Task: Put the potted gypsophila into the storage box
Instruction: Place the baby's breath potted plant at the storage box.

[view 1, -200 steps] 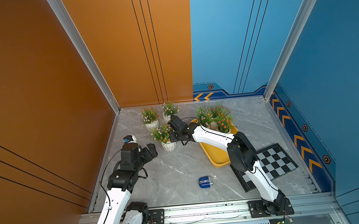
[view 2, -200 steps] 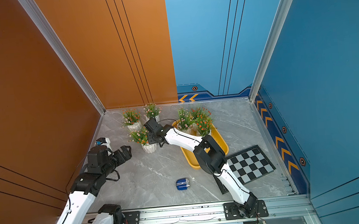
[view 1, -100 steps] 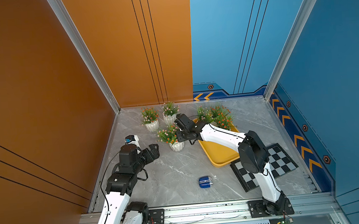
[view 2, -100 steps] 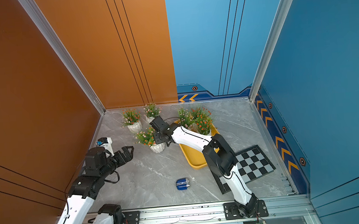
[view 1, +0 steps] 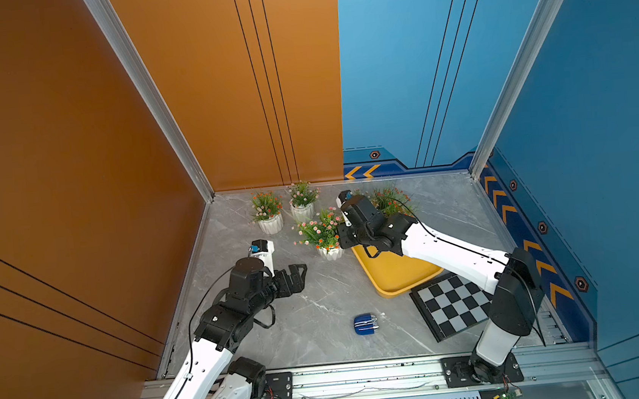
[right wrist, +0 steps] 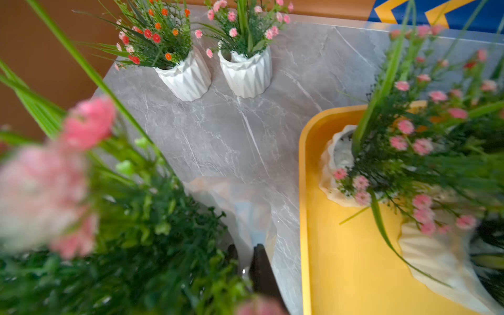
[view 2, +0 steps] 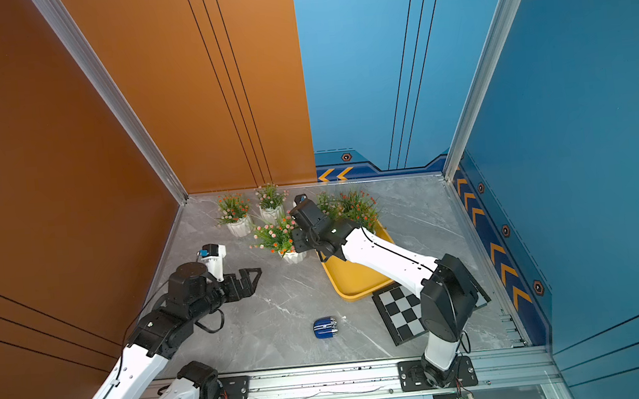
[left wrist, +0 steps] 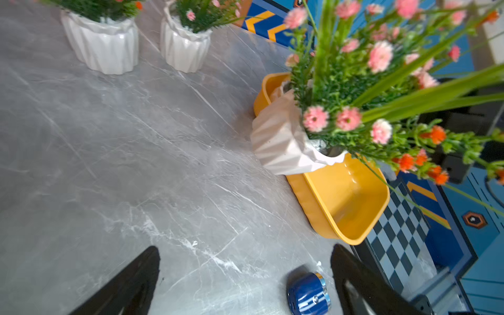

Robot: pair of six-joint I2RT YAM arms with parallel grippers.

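Transfer step: R gripper (right wrist: 245, 259), clamped on the pot rim, holds the potted gypsophila (view 1: 321, 232) tilted just beside the storage box (view 1: 395, 276); L gripper (view 1: 298, 277) hangs wide open. Next, likely: clear the wall, set upright, release.

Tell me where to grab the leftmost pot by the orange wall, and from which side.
Pinch the rim of the pot, one finger inside and one outside, on the side facing the robot, coming down at a slant. It stands upright, its flowers fan over the mouth, and a second pot stands close on its right, so the front looks freest. The left gripper is open.
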